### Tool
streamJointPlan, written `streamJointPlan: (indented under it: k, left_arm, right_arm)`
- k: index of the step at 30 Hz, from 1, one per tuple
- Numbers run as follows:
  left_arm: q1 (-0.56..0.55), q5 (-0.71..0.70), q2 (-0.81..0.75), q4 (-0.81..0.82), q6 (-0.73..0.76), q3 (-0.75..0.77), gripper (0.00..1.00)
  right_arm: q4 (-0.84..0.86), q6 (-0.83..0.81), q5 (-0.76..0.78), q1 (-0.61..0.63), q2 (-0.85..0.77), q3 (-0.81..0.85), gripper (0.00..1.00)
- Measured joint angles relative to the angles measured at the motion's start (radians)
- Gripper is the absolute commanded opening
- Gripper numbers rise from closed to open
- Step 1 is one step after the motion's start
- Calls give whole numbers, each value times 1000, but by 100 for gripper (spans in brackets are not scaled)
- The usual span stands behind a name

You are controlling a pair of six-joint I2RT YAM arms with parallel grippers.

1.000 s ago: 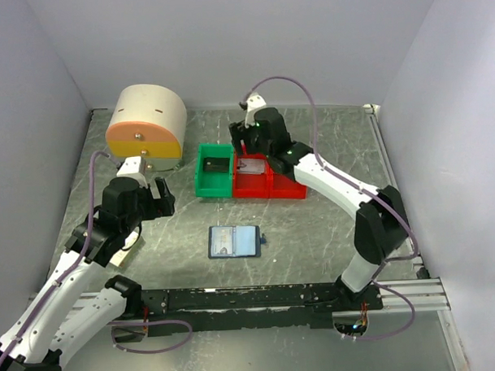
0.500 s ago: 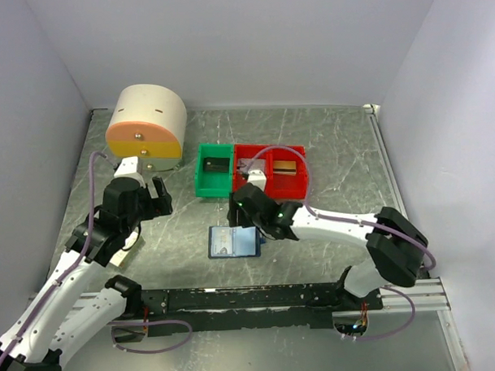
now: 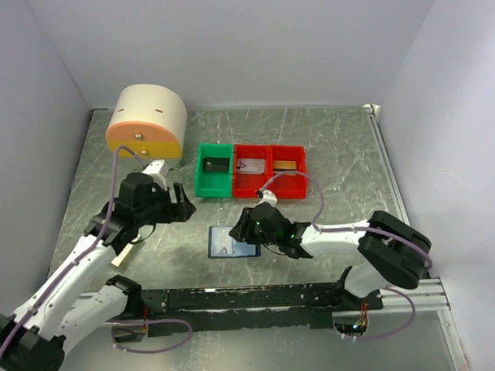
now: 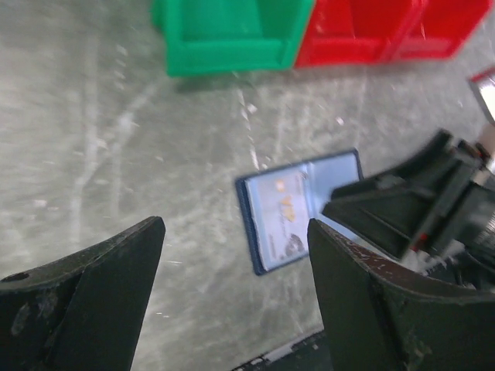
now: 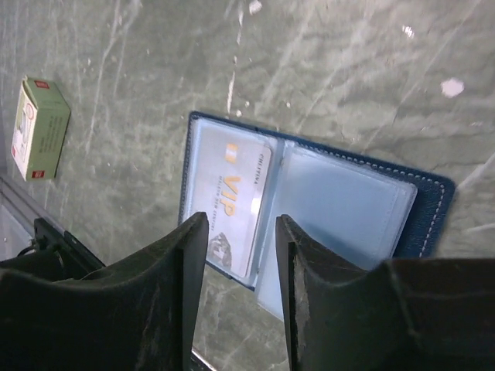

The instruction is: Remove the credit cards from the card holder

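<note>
Card holder point(image 3: 233, 242): laid open and flat on the table point(image 3: 336, 150), toward the near edge; navy cover, pale blue clear pockets inside.
Credit card point(image 5: 232, 205): a pale card marked VIP is seen in the left-half pocket.
Right gripper point(image 5: 240, 224): held over the holder, jaws partly apart, nothing gripped.
Left gripper point(image 4: 233, 228): spread wide, nothing held.

Pale lilac-grey walls point(image 3: 226, 40) on three sides, grey-green marbled tabletop point(image 3: 335, 133), black rail point(image 3: 235, 298) along near edge, soft even light
</note>
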Motion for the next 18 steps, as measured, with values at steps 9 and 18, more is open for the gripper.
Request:
streamJointPlan:
  k: [9,18]
  left_arm:
    - [-5,317,147,192,-126,-179,70]
    - [-38,391,175,321,-171,-245,57]
  right_arm:
    - [172,83,-87,1,132,-20,35]
    - [244,162,-87,0,172,-45,32]
